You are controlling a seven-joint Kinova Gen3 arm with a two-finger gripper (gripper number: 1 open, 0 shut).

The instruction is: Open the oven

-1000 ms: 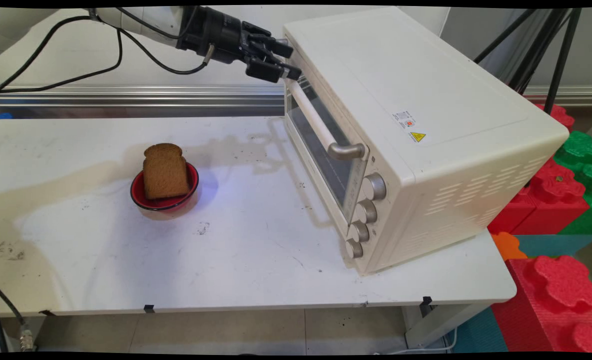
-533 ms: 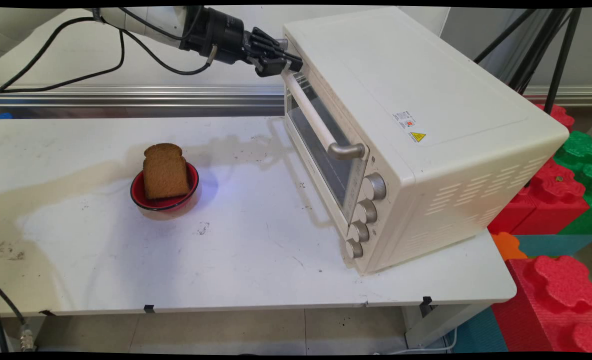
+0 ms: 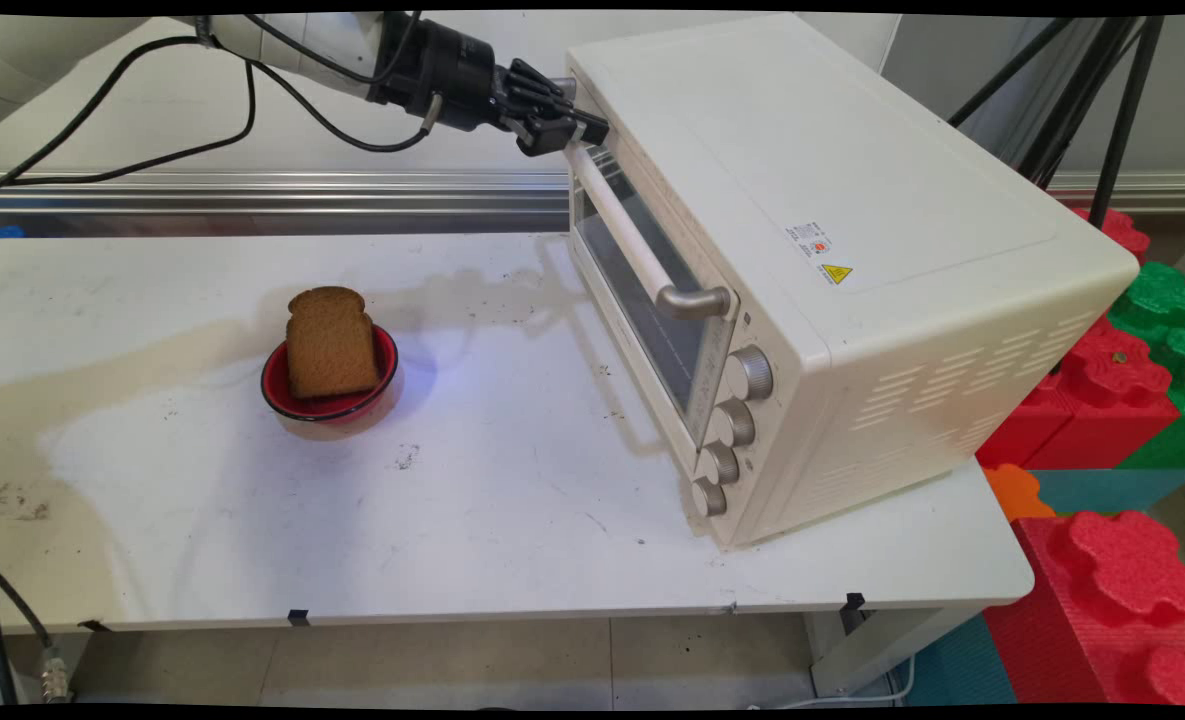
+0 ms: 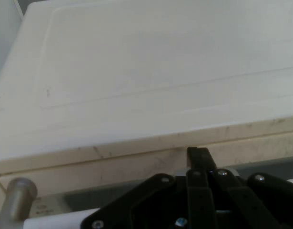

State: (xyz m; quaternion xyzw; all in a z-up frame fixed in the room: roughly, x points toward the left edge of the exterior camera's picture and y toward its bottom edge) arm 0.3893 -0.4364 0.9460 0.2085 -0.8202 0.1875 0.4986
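On table: red bowl (image 3: 330,396) holds bread slice (image 3: 329,342); hand (image 3: 580,132) pinched closed at oven (image 3: 832,260) door handle (image 3: 640,238).

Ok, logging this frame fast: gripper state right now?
Gripper: shut, fingers together at the far end of the oven door handle; whether it clamps the bar cannot be told.

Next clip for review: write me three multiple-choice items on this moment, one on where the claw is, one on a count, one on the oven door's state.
1. The claw is at:
A. the far end of the door handle
B. the bowl
C. the knobs

2. Knobs on the toaster oven:
A. two
B. four
C. six

3. The oven door is:
A. hanging fully open
B. removed
C. up against the oven front

Answers: 1 A, the fingers are closed at the handle's far end. 2 B, four stand in a column. 3 C, it lies against the front.
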